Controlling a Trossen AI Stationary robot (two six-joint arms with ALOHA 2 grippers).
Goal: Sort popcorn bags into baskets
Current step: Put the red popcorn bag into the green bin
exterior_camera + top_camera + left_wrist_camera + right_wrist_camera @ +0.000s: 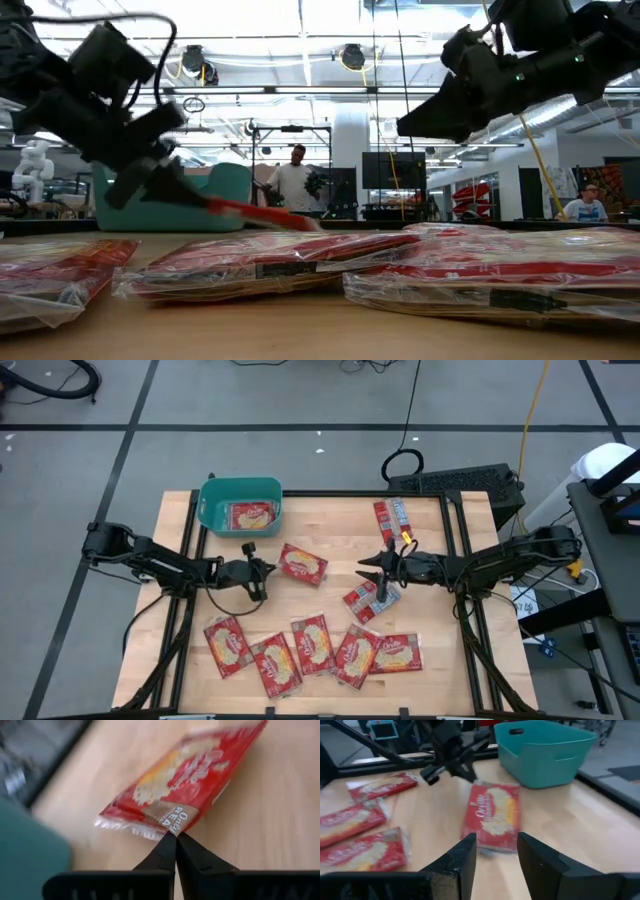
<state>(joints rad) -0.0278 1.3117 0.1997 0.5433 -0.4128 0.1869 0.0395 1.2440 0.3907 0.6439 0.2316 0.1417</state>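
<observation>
One popcorn bag (252, 516) sits in the teal basket (212, 496); about seven remain on the table (330, 530). Your left gripper (262, 569) is pinched shut on the edge of a bag (303, 563), beside the basket. Right gripper (372, 567) half open, holds nothing.

Red popcorn bags (312, 644) lie scattered flat on the table; one sits inside the teal basket (214, 497).

Bright, even ceiling light casts soft shadows; the left wrist view is blurred.
</observation>
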